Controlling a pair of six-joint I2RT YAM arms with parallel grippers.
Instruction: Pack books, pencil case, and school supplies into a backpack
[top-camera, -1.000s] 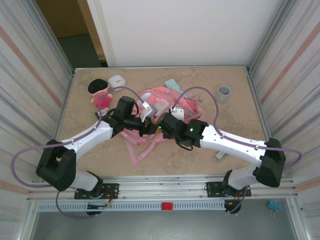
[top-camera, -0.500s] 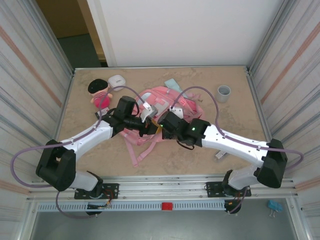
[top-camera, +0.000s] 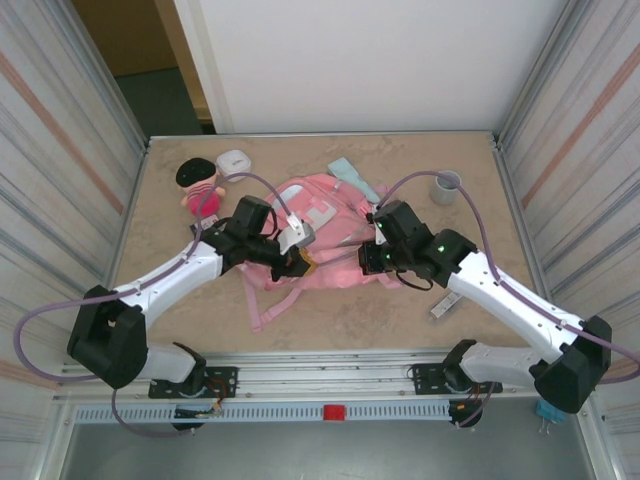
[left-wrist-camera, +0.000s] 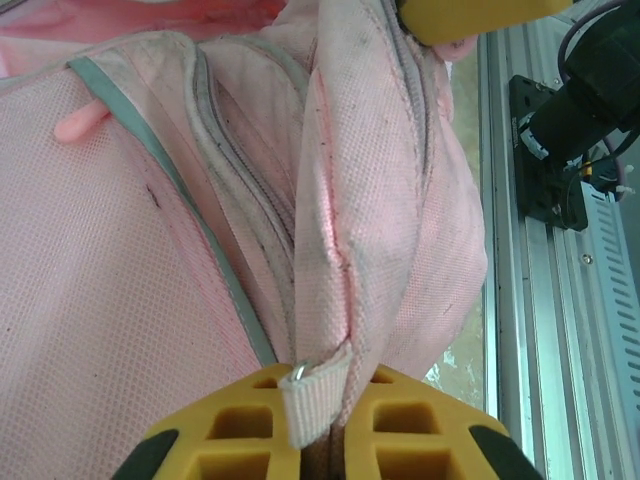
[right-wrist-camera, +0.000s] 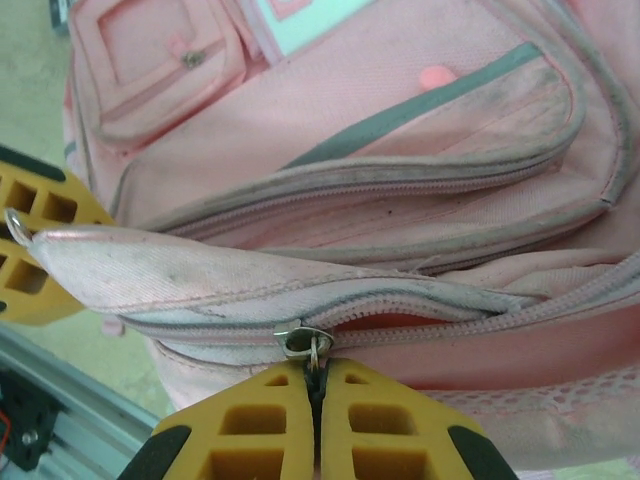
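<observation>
Backpack (top-camera: 318, 195) lies mid-table between the 2 arms. Left gripper (left-wrist-camera: 322, 425) is clamped on a webbing tab (left-wrist-camera: 312, 395), and right gripper (right-wrist-camera: 316, 400) is pinched tight on the zipper pull (right-wrist-camera: 306, 343). I'd anchor the left and drag the pull steadily along the track, no yanking.

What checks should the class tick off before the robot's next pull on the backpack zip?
1. Right hand shut on the zip pull: ok.
2. Left hand shut on the backpack's webbing tab: ok.
3. Opening wide enough for packing: cannot tell.
4. Pencil case uncovered at the backpack's far edge: ok.
5. White stick lying apart from the backpack: ok.
</observation>
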